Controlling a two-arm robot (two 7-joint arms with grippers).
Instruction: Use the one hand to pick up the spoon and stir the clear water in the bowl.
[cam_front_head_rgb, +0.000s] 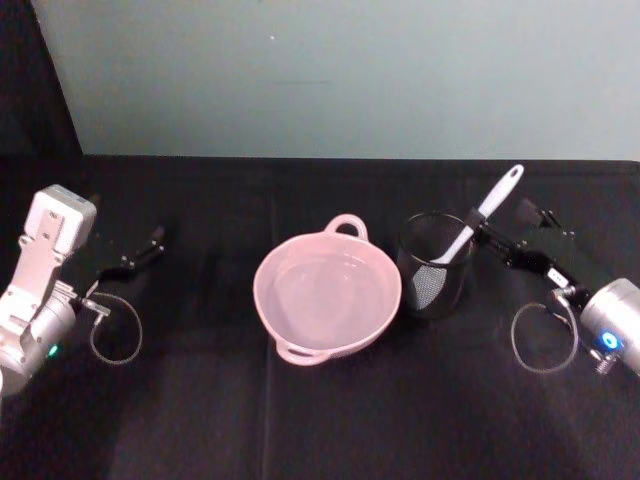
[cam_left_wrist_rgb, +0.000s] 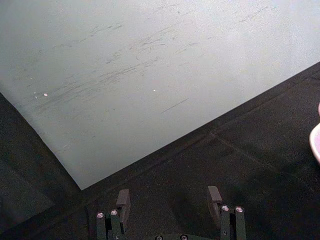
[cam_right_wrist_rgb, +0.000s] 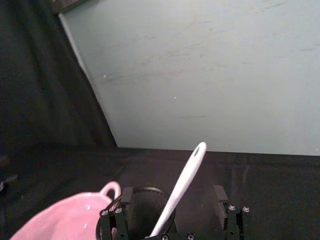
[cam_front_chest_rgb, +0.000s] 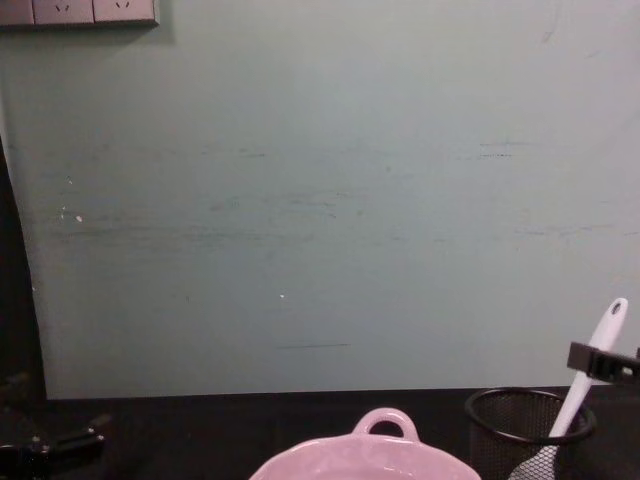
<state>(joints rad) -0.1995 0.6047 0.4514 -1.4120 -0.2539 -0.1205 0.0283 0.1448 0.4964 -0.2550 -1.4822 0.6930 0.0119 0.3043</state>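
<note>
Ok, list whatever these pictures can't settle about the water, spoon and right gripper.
- Clear water: head view, colourless against the bowl; level unreadable.
- Spoon: head view, its head sits dim behind the mesh cup; the right wrist view's edge cuts it off.
- Right gripper: open astride the handle; touching or not, too small in head view.

Spoon: white, tilted in mesh cup, head down, holed handle end up. Bowl: pink, glossy, upright mid-counter, just left of cup, loop handles on rim. Water barely visible inside. Right gripper: fingers spread either side of spoon handle.
</note>
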